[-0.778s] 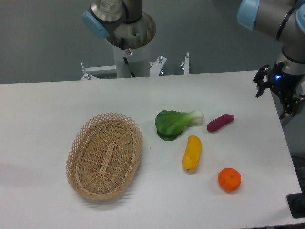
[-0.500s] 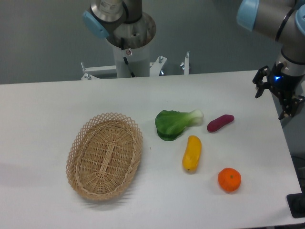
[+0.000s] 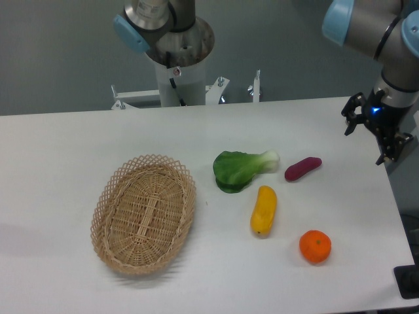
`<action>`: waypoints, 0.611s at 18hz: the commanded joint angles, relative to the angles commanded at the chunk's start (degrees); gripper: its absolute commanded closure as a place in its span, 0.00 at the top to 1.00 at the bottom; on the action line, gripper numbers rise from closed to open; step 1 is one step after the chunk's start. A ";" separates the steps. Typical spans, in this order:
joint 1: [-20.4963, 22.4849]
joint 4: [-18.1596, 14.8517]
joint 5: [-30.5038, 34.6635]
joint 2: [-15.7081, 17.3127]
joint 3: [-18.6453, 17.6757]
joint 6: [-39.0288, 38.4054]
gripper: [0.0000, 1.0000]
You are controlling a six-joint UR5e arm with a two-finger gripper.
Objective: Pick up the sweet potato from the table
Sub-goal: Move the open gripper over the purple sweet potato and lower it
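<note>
End effector open and empty at surface edge, sweet potato at its 8 o'clock; fingers should be closed across the short axis.

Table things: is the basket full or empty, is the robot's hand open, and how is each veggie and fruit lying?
Woven wicker basket: empty.
Black two-finger gripper: open, holding nothing, over the table's right edge.
Reddish-purple sweet potato: lying flat on the white table, untouched.
Yellow oblong vegetable: lying flat.
Green leafy bok choy: on its side.
Round orange fruit: resting alone.
</note>
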 joint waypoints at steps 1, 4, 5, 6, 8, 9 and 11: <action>0.00 0.44 -0.18 0.00 -0.53 -0.79 1.00; -0.09 3.33 -0.18 0.44 -3.86 -1.07 1.00; -0.18 5.26 -0.09 0.79 -5.61 -1.15 1.00; -0.18 7.80 -0.09 0.97 -7.54 -1.15 1.00; -0.18 13.25 0.00 1.58 -12.28 -1.15 1.00; -0.18 15.88 0.00 1.76 -14.66 -1.07 1.00; 0.00 18.80 0.26 1.93 -18.97 -1.15 1.00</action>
